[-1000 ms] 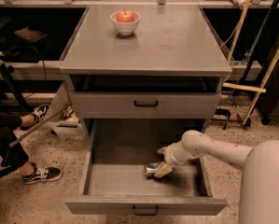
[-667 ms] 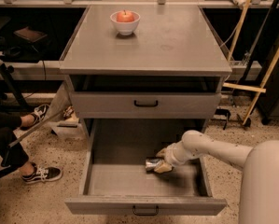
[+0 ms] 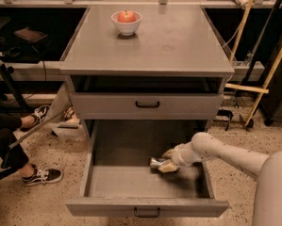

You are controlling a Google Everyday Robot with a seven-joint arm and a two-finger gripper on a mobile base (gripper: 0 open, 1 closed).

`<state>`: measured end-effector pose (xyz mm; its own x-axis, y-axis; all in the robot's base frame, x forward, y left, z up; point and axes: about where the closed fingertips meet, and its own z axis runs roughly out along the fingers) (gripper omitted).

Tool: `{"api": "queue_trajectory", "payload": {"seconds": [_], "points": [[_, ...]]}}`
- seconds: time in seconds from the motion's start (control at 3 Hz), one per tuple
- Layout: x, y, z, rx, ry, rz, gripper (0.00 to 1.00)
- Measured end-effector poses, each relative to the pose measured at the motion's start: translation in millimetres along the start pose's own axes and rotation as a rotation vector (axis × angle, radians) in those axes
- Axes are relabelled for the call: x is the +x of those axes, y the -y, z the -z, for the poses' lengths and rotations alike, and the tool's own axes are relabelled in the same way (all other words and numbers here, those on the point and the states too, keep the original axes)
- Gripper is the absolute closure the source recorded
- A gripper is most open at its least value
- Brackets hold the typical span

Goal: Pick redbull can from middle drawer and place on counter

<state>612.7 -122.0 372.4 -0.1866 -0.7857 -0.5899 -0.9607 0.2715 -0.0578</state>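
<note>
1. Speckled terrazzo floor (image 3: 27, 206) around a grey metal drawer cabinet, dark shelving behind it.
2. Broad flat matte grey counter (image 3: 178, 41) on top of the cabinet, with a faint round stain right of centre.
3. Small white bowl (image 3: 126, 26) stands on the counter's rear left, holding a red apple (image 3: 127, 16).
4. Upper grey drawer front (image 3: 107, 105) with black bar handle sits closed below the counter.
5. Wide deep grey metal middle drawer (image 3: 117, 182) is pulled fully out, with its black handle low on the front panel.
6. White robot arm (image 3: 220, 150) reaches in from the lower right, over the drawer's right wall.
7. Tan two-finger gripper (image 3: 163, 163) is down inside the middle drawer, right of centre, near the drawer floor.
8. Small slim shiny silver redbull can (image 3: 155, 163) lies sideways in the gripper, inside the middle drawer; its left end sticks out past the fingers.
9. Gripper looks pinched onto the can, one finger behind it and one in front.
10. Person's dark-trousered legs (image 3: 4, 140) at the left edge, with black-and-white sneakers (image 3: 42, 175) on the floor.
11. Wooden poles (image 3: 272, 69) lean at the right, well apart from the cabinet.
</note>
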Motion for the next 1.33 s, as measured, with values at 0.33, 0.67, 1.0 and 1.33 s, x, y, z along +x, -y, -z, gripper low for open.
{"api": "queue_trajectory", "payload": {"seconds": [0.33, 0.67, 1.0, 1.33], "points": [[1.0, 28.7, 58.4, 0.123, 0.045, -0.09, 1.0], [-7.6, 62.2, 147.4, 0.248, 0.06, -0.138, 1.0], [-34.2, 90.9, 239.8, 0.347, 0.052, -0.12, 1.0], [-68.6, 111.8, 331.9, 0.409, 0.04, -0.074, 1.0]]}}
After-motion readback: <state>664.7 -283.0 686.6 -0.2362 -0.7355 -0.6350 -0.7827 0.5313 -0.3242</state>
